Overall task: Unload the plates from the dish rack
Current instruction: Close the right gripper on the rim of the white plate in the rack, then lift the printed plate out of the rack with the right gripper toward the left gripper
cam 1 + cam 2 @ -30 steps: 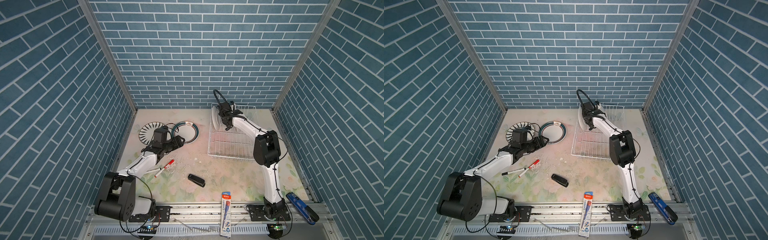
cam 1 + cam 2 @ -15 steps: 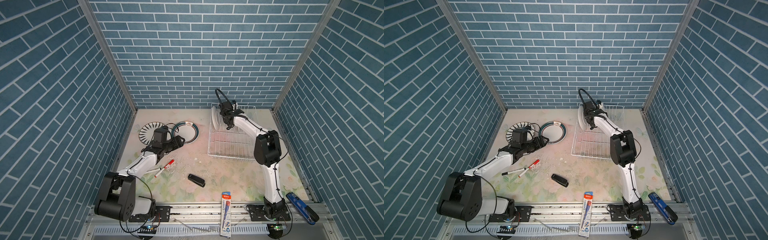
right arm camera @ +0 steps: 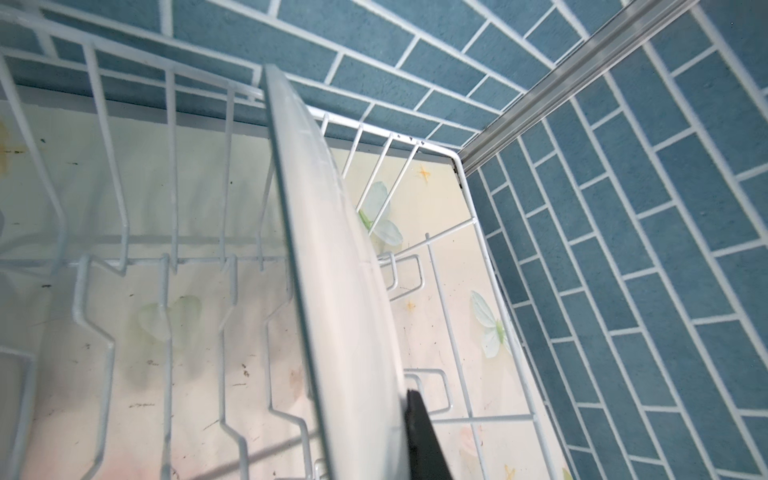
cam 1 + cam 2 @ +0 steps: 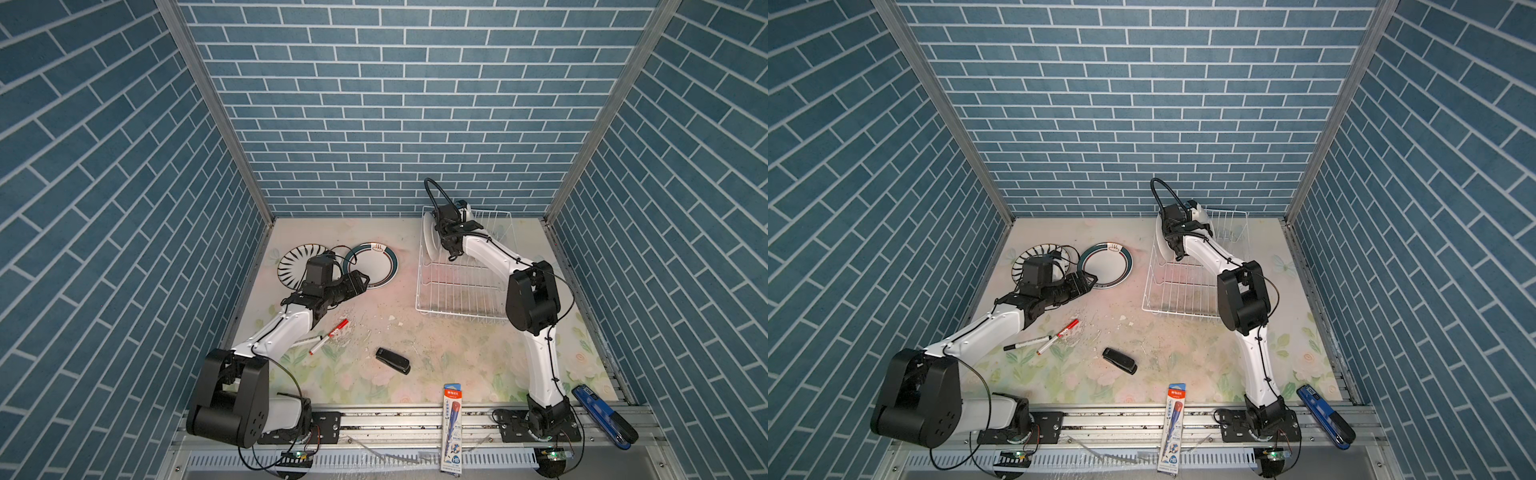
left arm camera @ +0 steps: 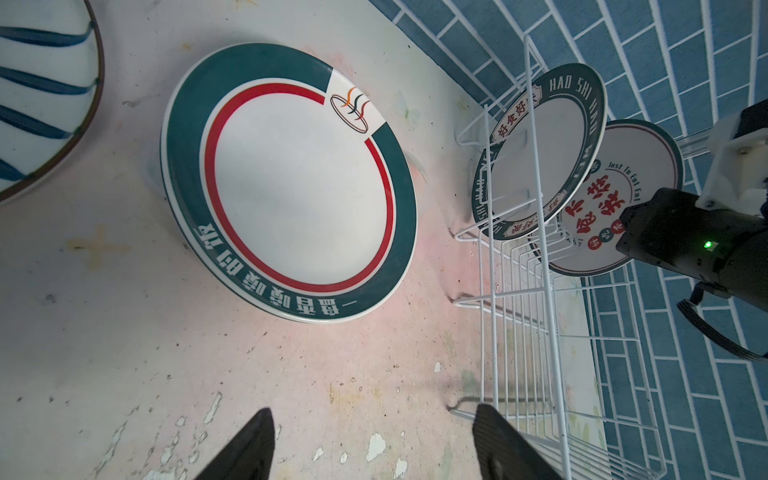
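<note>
At the far end of the rack (image 4: 461,286), my right claw (image 3: 409,415) is clenched on the rim of an upright plate (image 3: 340,291), another plate (image 5: 540,149) standing beside it. My left claw (image 5: 374,411) hangs spread near a green-rimmed plate (image 5: 299,183) lying flat on the table (image 4: 457,365).

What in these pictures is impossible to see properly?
- Right gripper's second finger: right wrist view, hidden behind the gripped plate.
- Gripped plate's lettering: left wrist view, partly covered by the front plate and the right arm.
- Striped plate: left wrist view, cut off by the frame edge; both top views, partly under the left arm.
- Pencil pack's small print: both top views, too small.
</note>
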`<state>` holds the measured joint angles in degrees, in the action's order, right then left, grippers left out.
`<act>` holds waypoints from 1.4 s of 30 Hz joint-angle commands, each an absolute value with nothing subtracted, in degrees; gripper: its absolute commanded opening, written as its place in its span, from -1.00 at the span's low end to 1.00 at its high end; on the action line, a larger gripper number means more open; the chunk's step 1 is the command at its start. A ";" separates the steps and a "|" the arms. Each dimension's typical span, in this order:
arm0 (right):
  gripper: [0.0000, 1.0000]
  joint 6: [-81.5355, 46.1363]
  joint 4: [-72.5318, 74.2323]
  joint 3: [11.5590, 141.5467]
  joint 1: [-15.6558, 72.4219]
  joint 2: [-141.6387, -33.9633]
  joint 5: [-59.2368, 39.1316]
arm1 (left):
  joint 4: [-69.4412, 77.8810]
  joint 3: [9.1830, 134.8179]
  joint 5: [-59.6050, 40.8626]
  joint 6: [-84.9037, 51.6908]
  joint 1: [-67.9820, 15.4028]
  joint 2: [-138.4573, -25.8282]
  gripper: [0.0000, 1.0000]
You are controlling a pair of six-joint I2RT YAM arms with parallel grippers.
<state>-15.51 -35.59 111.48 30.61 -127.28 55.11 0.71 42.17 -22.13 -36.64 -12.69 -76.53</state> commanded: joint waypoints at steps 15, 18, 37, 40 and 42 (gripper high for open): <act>-1.00 -11.17 -30.42 108.83 32.32 -120.86 62.66 | -0.18 40.70 -22.06 -36.21 -12.92 -73.58 0.55; -1.00 -10.70 -30.10 108.46 32.52 -120.27 62.84 | -0.07 40.52 -22.14 -36.28 -12.95 -73.33 0.55; -1.00 -4.33 -23.05 102.74 34.80 -112.69 64.77 | -0.88 40.17 -21.89 -36.65 -12.96 -70.55 0.55; -1.00 -2.20 -18.92 99.54 35.28 -110.01 65.04 | -0.87 40.17 -21.40 -36.74 -12.98 -69.49 0.55; -1.00 -0.93 -16.49 97.50 35.57 -108.17 65.04 | -0.88 38.81 -21.05 -36.78 -12.93 -68.82 0.55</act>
